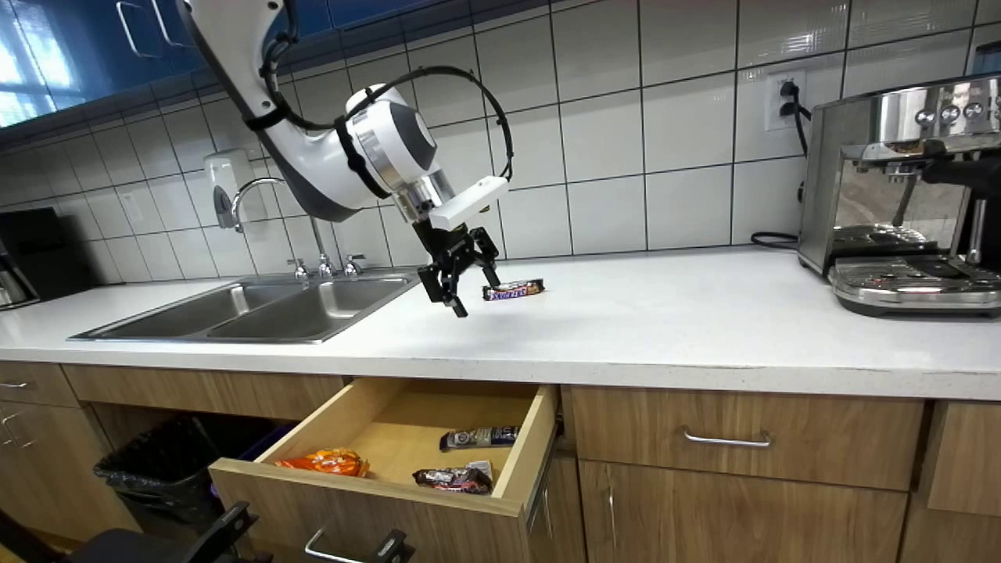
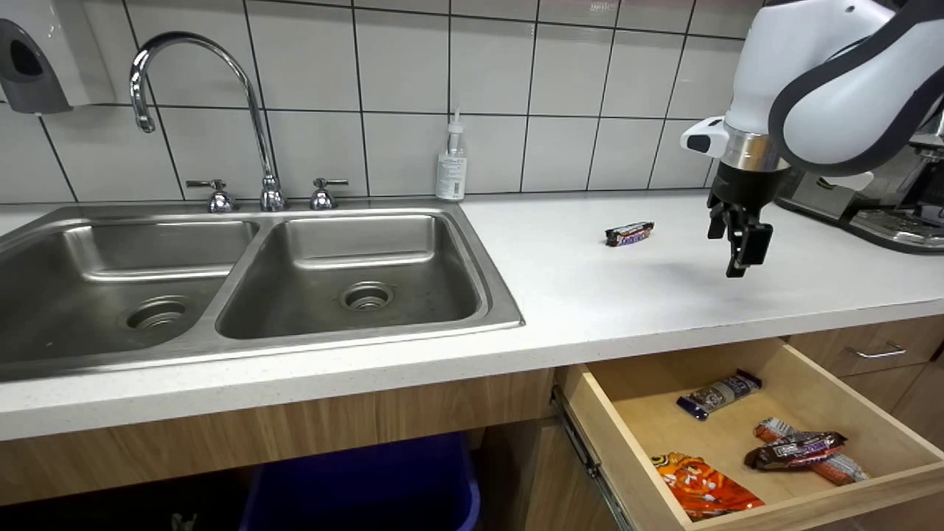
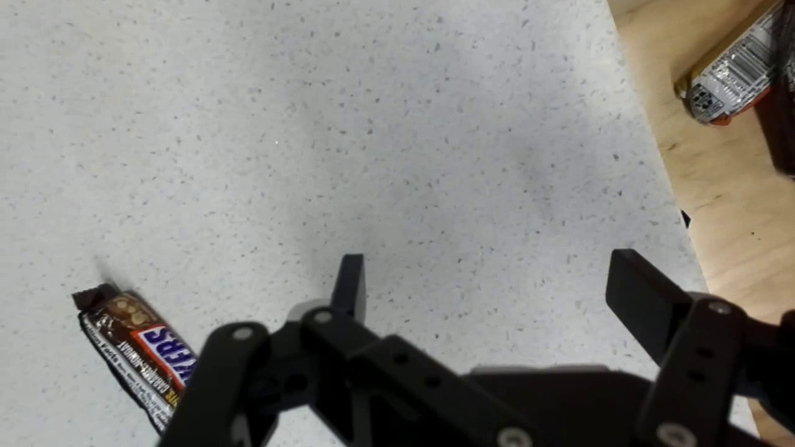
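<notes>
My gripper (image 3: 487, 256) hangs over the white countertop (image 3: 435, 155), jaws wide apart with nothing between them. Its black fingers point downward in both exterior views. A Snickers bar (image 3: 140, 351) in brown wrapping lies on the counter, beside and apart from the gripper; in the wrist view its lower end is hidden behind a finger. The same Snickers bar (image 1: 513, 290) shows nearer the tiled wall in an exterior view. Below the counter a wooden drawer (image 1: 399, 438) stands pulled out. Inside lie an orange bag (image 2: 700, 487), a dark wrapper (image 2: 796, 450) across an orange-silver bar (image 2: 841, 468), and a blue-ended bar (image 2: 719, 394).
A double steel sink (image 2: 501, 302) with a tall faucet (image 2: 269, 147) is set into the counter. A pump bottle (image 2: 451, 173) stands behind it by the wall. The coffee machine (image 1: 829, 172) occupies the counter's far end. Bins, one a black-lined bin (image 1: 168, 469), sit under the counter.
</notes>
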Tool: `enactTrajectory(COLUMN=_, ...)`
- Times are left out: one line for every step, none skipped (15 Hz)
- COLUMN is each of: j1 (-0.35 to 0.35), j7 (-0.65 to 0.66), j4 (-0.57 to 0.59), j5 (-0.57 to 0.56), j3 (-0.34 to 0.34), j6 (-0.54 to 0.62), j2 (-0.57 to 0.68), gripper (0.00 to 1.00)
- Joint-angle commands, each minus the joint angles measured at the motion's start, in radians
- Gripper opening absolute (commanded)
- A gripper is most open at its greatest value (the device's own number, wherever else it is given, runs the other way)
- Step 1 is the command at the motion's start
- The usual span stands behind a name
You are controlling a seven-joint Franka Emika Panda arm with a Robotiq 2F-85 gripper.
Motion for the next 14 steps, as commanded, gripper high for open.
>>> enactTrajectory(j1=0.000, j7=-0.002, j4=0.002, j5=0.002, j3=0.000, j6=-0.002, j2=0.001, gripper=1.00)
enactTrajectory(j1=0.000, j7=-0.002, j4=0.002, j5=0.002, j3=0.000, j6=-0.002, j2=0.001, gripper=1.00)
enactTrajectory(j1=0.000, j7=-0.002, j4=0.002, j5=0.002, j3=0.000, j6=-0.002, j2=0.001, gripper=1.00)
enactTrajectory(j1=-0.003, j7=-0.007, j4=0.003, j5=0.015, j3=0.005, j6=0.003, j2=0.001, gripper=1.00)
enactTrajectory(j1=-0.003, j7=-0.001, j4=0.006, j5=0.018, j3=0.006, j6=0.009, j2=0.004, gripper=1.00)
enactTrajectory(j1=-0.005, j7=-0.008, j4=0.013, j5=0.032, j3=0.012, j6=0.006, j2=0.007, gripper=1.00)
enactTrajectory(j1=-0.006, j7=-0.011, j4=0.018, j5=0.046, j3=0.016, j6=0.005, j2=0.010, gripper=1.00)
enactTrajectory(j1=-0.005, j7=-0.012, j4=0.025, j5=0.062, j3=0.021, j6=0.003, j2=0.014, gripper=1.00)
enactTrajectory(j1=-0.004, j7=-0.010, j4=0.031, j5=0.073, j3=0.024, j6=0.003, j2=0.016, gripper=1.00)
enactTrajectory(j1=-0.002, j7=-0.009, j4=0.041, j5=0.087, j3=0.028, j6=-0.001, j2=0.022, gripper=1.00)
enactTrajectory(j1=-0.003, j7=-0.012, j4=0.051, j5=0.101, j3=0.034, j6=-0.004, j2=0.026, gripper=1.00)
enactTrajectory(j1=0.000, j7=-0.007, j4=0.063, j5=0.107, j3=0.035, j6=-0.003, j2=0.034, gripper=1.00)
enactTrajectory(j1=0.001, j7=-0.007, j4=0.074, j5=0.113, j3=0.038, j6=-0.004, j2=0.040, gripper=1.00)
enactTrajectory(j1=0.001, j7=-0.012, j4=0.089, j5=0.123, j3=0.043, j6=-0.009, j2=0.049, gripper=1.00)
